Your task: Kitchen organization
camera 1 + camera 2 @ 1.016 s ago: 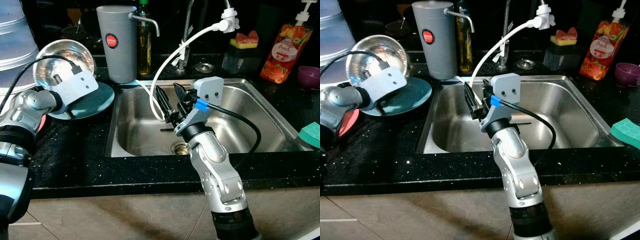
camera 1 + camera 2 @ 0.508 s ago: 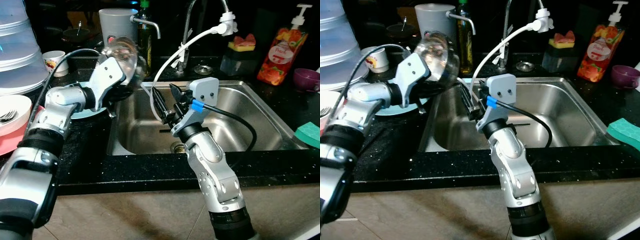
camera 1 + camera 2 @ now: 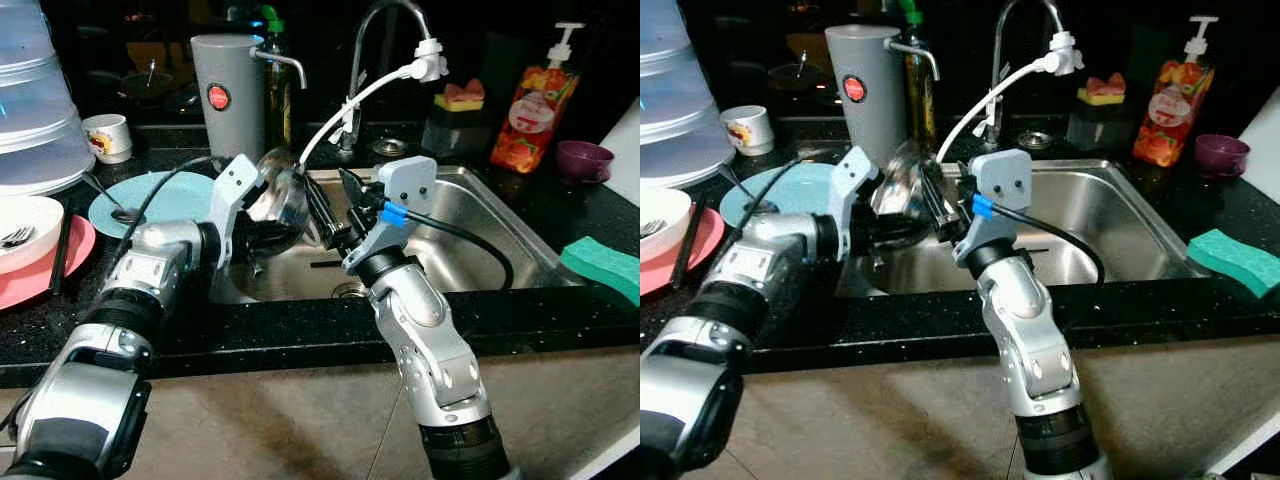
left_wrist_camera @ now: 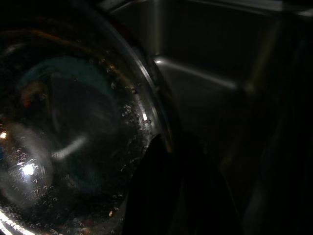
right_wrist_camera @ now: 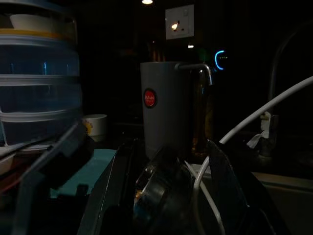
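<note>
At the near edge of the black countertop [image 3: 300,335], two silver arms reach over the steel sink [image 3: 480,255]. The left gripper [image 3: 275,205] is clamped on one metal bowl [image 3: 285,195], tilted on its side above the sink's left rim; in the left wrist view a black finger [image 4: 166,196] lies across the bowl's wet rim. The right gripper [image 3: 330,200] hovers just beside the bowl over the basin, its two fingers spread apart (the bowl sits close in front of them in the right wrist view).

On the counter's left side lie one teal plate [image 3: 150,200] with a spoon [image 3: 110,200] on it, one pink plate [image 3: 40,265] carrying a white bowl [image 3: 20,225], and a stack of clear plastic containers [image 3: 40,100] with one small printed cup [image 3: 105,135] beside it. One green sponge [image 3: 600,265] rests at the counter's right edge.

Along the back edge stand one grey jug [image 3: 228,95] with a red label, one dark bottle [image 3: 278,80], the tap [image 3: 375,40] with a white hose [image 3: 350,105] curving down toward the sink, one peach soap dispenser [image 3: 530,105], a dark caddy holding a sponge [image 3: 460,95], and one purple cup [image 3: 583,160].
</note>
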`<state>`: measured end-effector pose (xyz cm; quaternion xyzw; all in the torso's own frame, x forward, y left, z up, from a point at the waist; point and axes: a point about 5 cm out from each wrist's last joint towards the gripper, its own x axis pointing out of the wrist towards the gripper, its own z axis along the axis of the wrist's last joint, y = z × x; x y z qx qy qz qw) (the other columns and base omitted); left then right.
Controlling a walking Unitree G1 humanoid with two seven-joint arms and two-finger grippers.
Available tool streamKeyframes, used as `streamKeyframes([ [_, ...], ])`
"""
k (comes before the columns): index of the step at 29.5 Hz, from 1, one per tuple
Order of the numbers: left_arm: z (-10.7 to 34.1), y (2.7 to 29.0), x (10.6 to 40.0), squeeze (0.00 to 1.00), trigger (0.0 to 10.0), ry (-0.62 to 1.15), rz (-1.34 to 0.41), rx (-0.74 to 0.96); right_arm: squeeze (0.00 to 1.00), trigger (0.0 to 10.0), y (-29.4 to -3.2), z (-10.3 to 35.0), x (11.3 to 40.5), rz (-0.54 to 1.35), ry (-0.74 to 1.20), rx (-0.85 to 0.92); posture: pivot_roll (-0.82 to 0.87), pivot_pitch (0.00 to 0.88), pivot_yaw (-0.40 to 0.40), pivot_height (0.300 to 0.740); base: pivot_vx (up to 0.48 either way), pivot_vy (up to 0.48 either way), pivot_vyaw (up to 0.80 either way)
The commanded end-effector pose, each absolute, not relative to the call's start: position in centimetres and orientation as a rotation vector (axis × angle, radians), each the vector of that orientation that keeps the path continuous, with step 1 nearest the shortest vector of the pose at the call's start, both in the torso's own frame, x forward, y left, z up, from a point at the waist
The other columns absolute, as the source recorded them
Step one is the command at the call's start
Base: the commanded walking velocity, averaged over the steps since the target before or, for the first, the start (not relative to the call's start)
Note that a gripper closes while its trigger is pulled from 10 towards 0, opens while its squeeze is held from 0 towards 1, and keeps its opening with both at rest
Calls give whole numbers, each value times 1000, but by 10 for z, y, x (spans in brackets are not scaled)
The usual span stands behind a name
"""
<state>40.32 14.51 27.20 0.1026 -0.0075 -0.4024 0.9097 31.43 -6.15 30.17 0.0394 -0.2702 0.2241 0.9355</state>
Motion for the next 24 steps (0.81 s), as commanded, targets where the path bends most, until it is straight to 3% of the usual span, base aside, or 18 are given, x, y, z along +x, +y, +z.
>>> streamKeyframes([
  [1,270,148,405,0,10000,0,-795,168,0,10000,-63,302,312,453,-565,81,60,101,9,740,0,0,0],
  [6,265,148,407,0,10000,25,-754,125,0,10000,-63,302,311,451,-563,83,59,105,10,740,0,0,0],
  [7,265,147,407,114,10000,30,-754,116,0,10000,-63,302,311,452,-564,84,59,105,10,740,0,0,0],
  [9,264,147,407,114,10000,31,-755,114,0,10000,-62,302,311,453,-564,84,59,105,10,740,0,0,0],
  [10,264,147,408,1000,10000,33,-749,105,0,10000,-62,302,311,453,-565,85,59,105,10,740,0,0,0],
  [23,265,146,408,1000,10000,30,-731,40,0,10000,-62,302,310,452,-564,87,57,108,11,740,0,0,0],
  [24,268,146,408,47,10000,10,-726,41,0,10000,-62,302,310,451,-565,87,57,108,11,740,0,0,0],
])
